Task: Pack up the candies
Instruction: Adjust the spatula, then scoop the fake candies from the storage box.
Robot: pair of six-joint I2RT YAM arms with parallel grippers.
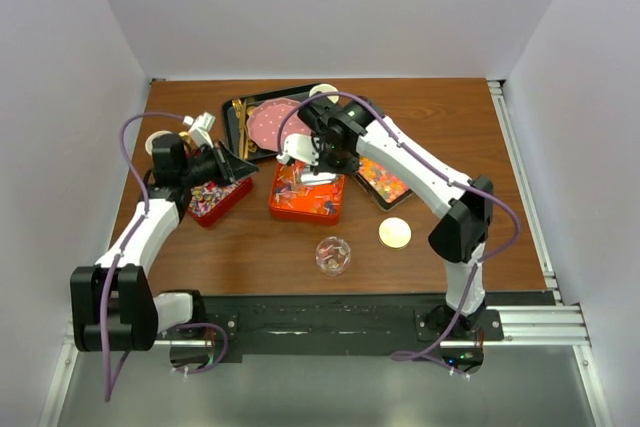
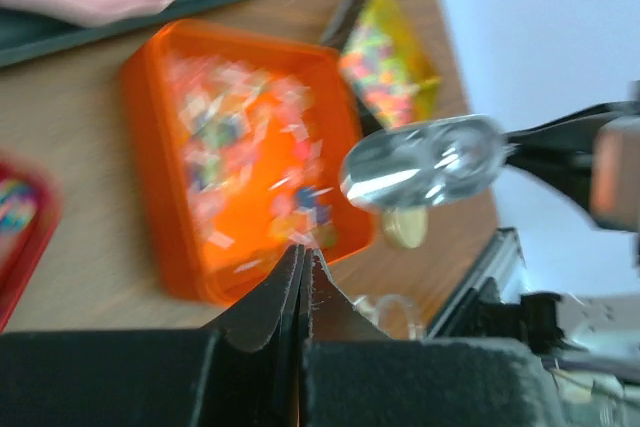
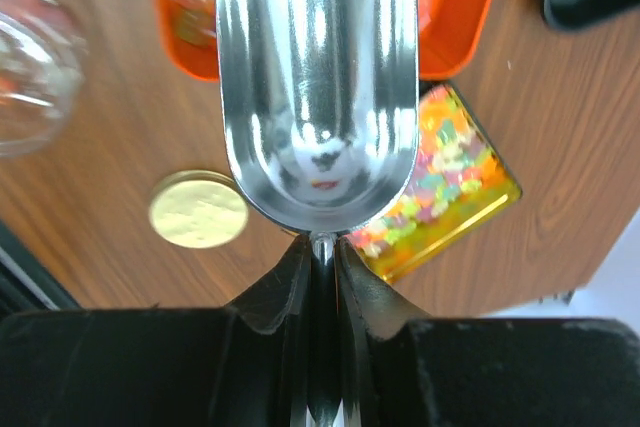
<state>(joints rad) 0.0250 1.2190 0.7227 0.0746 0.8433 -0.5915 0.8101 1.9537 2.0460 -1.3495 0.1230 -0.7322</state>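
Centre left overhead: left gripper pinched shut on nothing, moving above the red tray of wrapped candies, probably to keep clear. Mid-frame: right gripper clamped on the scoop handle, poised over the orange tray for digging. Further right, more in the yellow tray. Only in the right wrist view: scoop bowl bare, jar at upper left

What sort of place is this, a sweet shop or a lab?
Most likely a robotics lab bench, not a shop: plain white walls box in a wooden table, two robot arms are mounted on a metal rail, and trays of candies sit as props.
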